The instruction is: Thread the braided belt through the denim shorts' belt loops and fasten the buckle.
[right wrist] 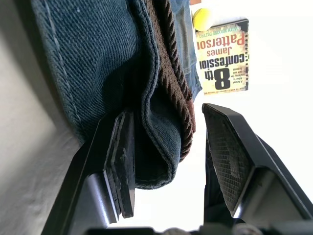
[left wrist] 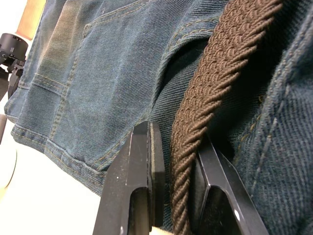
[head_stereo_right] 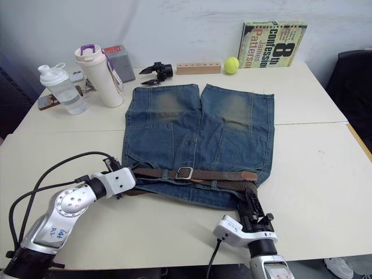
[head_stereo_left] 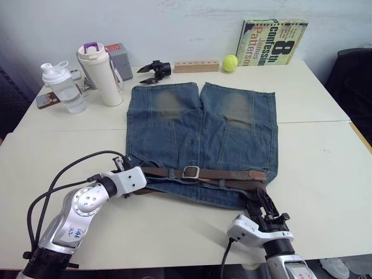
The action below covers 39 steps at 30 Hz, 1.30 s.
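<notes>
Gripping one braided belt (left wrist: 205, 93) — buckled, seemingly.

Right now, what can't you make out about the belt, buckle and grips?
- Buckle prong, head views: too small to tell if fastened.
- Belt loops: too small to count which hold the braided belt.
- Belt's left end: hidden behind the left pincer, shut on the belt.
- Right pincer is open around the denim shorts edge; contact unclear.

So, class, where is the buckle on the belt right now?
In the left eye view, the buckle lies on the denim shorts' waistband, near its middle, on the braided belt.
</notes>
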Each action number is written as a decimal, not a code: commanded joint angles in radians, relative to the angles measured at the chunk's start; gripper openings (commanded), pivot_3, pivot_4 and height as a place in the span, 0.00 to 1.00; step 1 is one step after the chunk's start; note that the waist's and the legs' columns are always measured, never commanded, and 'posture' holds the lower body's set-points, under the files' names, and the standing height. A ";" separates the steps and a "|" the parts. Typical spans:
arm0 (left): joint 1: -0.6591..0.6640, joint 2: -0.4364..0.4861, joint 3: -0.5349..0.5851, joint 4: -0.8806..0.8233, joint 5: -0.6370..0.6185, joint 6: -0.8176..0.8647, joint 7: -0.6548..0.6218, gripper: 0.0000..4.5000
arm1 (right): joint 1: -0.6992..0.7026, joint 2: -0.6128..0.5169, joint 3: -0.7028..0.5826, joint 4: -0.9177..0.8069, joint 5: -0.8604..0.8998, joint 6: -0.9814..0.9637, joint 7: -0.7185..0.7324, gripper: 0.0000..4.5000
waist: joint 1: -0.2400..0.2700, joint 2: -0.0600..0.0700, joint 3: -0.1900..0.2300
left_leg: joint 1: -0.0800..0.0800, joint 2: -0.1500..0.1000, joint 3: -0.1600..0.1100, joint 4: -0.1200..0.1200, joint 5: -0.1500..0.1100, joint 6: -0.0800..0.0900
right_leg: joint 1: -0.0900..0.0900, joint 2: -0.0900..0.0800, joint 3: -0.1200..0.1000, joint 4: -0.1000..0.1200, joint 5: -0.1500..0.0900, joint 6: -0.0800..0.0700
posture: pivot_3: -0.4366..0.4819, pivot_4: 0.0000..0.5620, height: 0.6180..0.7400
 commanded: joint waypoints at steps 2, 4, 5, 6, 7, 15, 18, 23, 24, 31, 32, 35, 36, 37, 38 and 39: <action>0.027 0.006 -0.016 0.083 0.033 0.052 -0.014 0.20 | 0.008 0.015 0.022 -0.019 -0.025 -0.005 -0.012 0.53 | 0.000 0.000 0.001 | 0.000 0.000 0.000 0.000 0.000 0.000 | 0.000 0.000 0.000 0.000 0.000 0.000 | 0.48 0.27 0.32; 0.025 0.006 -0.016 0.084 0.034 0.052 -0.014 0.20 | 0.014 0.016 0.029 -0.013 -0.029 -0.007 -0.019 0.53 | 0.000 0.000 0.001 | 0.000 0.000 0.000 0.000 0.000 0.000 | 0.000 0.000 0.000 0.000 0.000 0.000 | 0.48 0.27 0.32; 0.026 0.007 -0.016 0.084 0.034 0.053 -0.015 0.20 | 0.017 0.017 0.031 -0.011 -0.030 -0.007 -0.021 0.42 | 0.000 0.000 0.001 | 0.000 0.000 0.000 0.000 0.000 0.000 | 0.000 0.000 0.000 0.000 0.000 0.000 | 0.48 0.27 0.32; 0.025 0.006 -0.016 0.085 0.034 0.054 -0.015 0.20 | 0.019 0.016 0.033 -0.011 -0.033 -0.007 -0.023 0.34 | 0.000 0.000 0.001 | 0.000 0.000 0.000 0.000 0.000 0.000 | 0.000 0.000 0.000 0.000 0.000 0.000 | 0.48 0.27 0.32; 0.025 0.006 -0.015 0.085 0.035 0.054 -0.014 0.20 | 0.022 0.015 0.034 -0.014 -0.034 -0.008 -0.025 0.24 | 0.000 0.000 0.001 | 0.000 0.000 0.000 0.000 0.000 0.000 | 0.000 0.000 0.000 0.000 0.000 0.000 | 0.48 0.27 0.32; 0.021 0.005 -0.017 0.088 0.034 0.055 -0.019 0.20 | 0.032 0.017 0.034 -0.010 -0.029 0.002 -0.032 0.03 | 0.000 0.000 0.002 | 0.000 0.001 0.000 -0.001 -0.001 -0.001 | 0.000 0.000 0.000 -0.002 0.000 -0.001 | 0.48 0.27 0.32; 0.017 0.005 -0.018 0.089 0.037 0.053 -0.017 0.20 | 0.030 0.023 0.030 -0.006 -0.023 0.010 -0.028 0.03 | 0.001 0.000 0.002 | 0.000 0.001 0.000 -0.001 -0.001 -0.001 | 0.000 0.000 -0.001 -0.002 0.000 -0.001 | 0.48 0.27 0.32; 0.012 0.003 -0.015 0.095 0.035 0.046 -0.012 0.20 | 0.025 0.045 0.012 0.015 0.042 0.040 0.014 0.03 | 0.001 0.000 0.002 | 0.000 0.001 0.000 -0.001 -0.001 -0.001 | 0.000 0.000 -0.001 -0.002 0.000 -0.001 | 0.48 0.27 0.32; 0.012 0.004 -0.010 0.097 0.035 0.047 -0.008 0.20 | 0.025 0.052 0.004 0.022 0.068 0.048 0.023 0.03 | 0.000 0.000 0.002 | 0.000 0.001 0.000 -0.001 -0.001 -0.001 | 0.000 0.000 -0.001 -0.002 0.000 -0.001 | 0.48 0.27 0.32; 0.032 -0.020 0.156 0.109 -0.049 0.109 0.065 0.20 | 0.008 0.099 -0.066 0.035 0.193 0.113 0.057 0.03 | -0.001 -0.006 0.004 | 0.000 0.007 -0.001 -0.002 -0.001 -0.002 | 0.000 0.002 -0.002 -0.004 0.000 -0.003 | 0.48 0.27 0.32; 0.040 -0.020 0.174 0.116 -0.059 0.111 0.071 0.20 | 0.003 0.095 -0.068 0.035 0.196 0.113 0.061 0.03 | -0.004 -0.007 0.005 | -0.001 0.008 -0.001 -0.002 -0.001 -0.002 | 0.000 0.003 -0.002 -0.004 0.000 -0.003 | 0.48 0.27 0.32; 0.074 0.010 0.220 0.198 -0.075 0.073 0.091 0.20 | -0.017 0.089 -0.061 0.023 0.189 0.114 0.079 0.03 | -0.011 -0.008 0.004 | -0.001 0.011 -0.001 -0.002 0.000 -0.002 | 0.000 0.011 -0.001 -0.007 0.001 -0.006 | 0.48 0.27 0.32; 0.081 0.015 0.229 0.218 -0.080 0.067 0.096 0.20 | -0.021 0.089 -0.058 0.020 0.187 0.115 0.083 0.03 | -0.014 -0.008 0.005 | -0.001 0.012 -0.001 -0.002 0.000 -0.002 | 0.000 0.013 -0.001 -0.007 0.001 -0.007 | 0.48 0.27 0.32; 0.090 0.023 0.230 0.244 -0.083 0.064 0.095 0.20 | -0.025 0.087 -0.057 0.019 0.183 0.114 0.084 0.03 | -0.018 -0.006 0.005 | -0.001 0.012 -0.001 -0.002 0.000 -0.002 | -0.001 0.014 -0.001 -0.007 0.001 -0.008 | 0.48 0.27 0.32; 0.103 0.030 0.233 0.269 -0.088 0.050 0.098 0.20 | -0.028 0.086 -0.057 0.018 0.182 0.115 0.087 0.03 | -0.022 -0.005 0.005 | 0.000 0.012 -0.002 -0.003 0.000 -0.003 | -0.002 0.015 0.000 -0.007 0.001 -0.009 | 0.48 0.27 0.32; 0.112 0.036 0.233 0.286 -0.093 0.038 0.102 0.20 | -0.029 0.085 -0.058 0.018 0.181 0.115 0.089 0.03 | -0.025 -0.005 0.005 | 0.001 0.012 -0.002 -0.005 0.000 -0.003 | -0.002 0.016 0.001 -0.007 0.001 -0.009 | 0.48 0.27 0.32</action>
